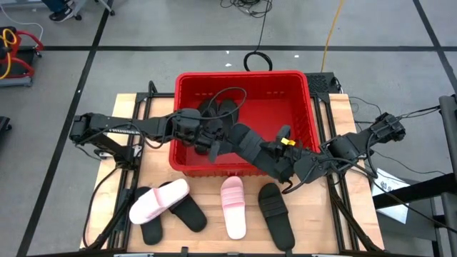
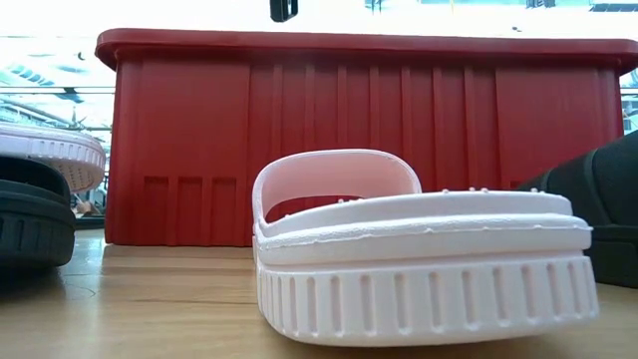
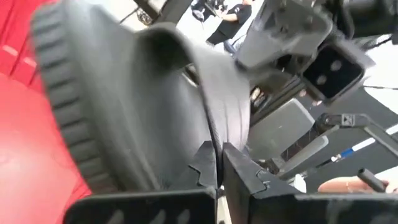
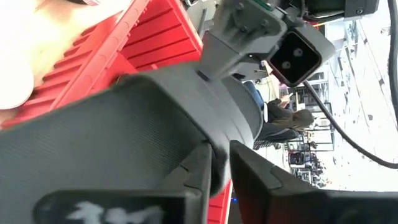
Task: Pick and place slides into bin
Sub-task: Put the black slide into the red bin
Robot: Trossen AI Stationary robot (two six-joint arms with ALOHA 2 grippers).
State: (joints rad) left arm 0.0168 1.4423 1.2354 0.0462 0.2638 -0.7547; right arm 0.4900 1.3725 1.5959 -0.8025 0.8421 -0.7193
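Both grippers are shut on one black slide (image 1: pixel 248 143) that is held above the near wall of the red bin (image 1: pixel 285 89). My left gripper (image 1: pixel 214 139) reaches in from the table's left, and my right gripper (image 1: pixel 275 151) from the right. Two other black slides lie on the bin's floor in its left part. On the table in front of the bin lie a pink slide (image 1: pixel 158 200) resting across two black ones (image 1: pixel 187 212), a second pink slide (image 1: pixel 233 207) and a black slide (image 1: pixel 275 215). The low view shows the second pink slide (image 2: pixel 419 269) before the bin (image 2: pixel 369 140). My left gripper pinches the edge of the black slide's strap (image 3: pixel 214 134) between its two fingers, coming level from the table's left. The ridged sole (image 3: pixel 74 124) stands on edge beside the fingers, clear of the bin. My right gripper also pinches the slide's broad ribbed strap (image 4: pixel 205 134) between its two fingers, slanting in from the table's right and near side. The slide is tilted and lifted clear over the bin's near wall.
A black cable loop (image 1: pixel 230 94) hangs above the bin. The bin's near wall (image 1: pixel 214 168) stands just under the held slide. Bare table shows left of the bin (image 1: pixel 153 160) and at the near right (image 1: pixel 321 221). People stand in the room beyond (image 4: pixel 283 118).
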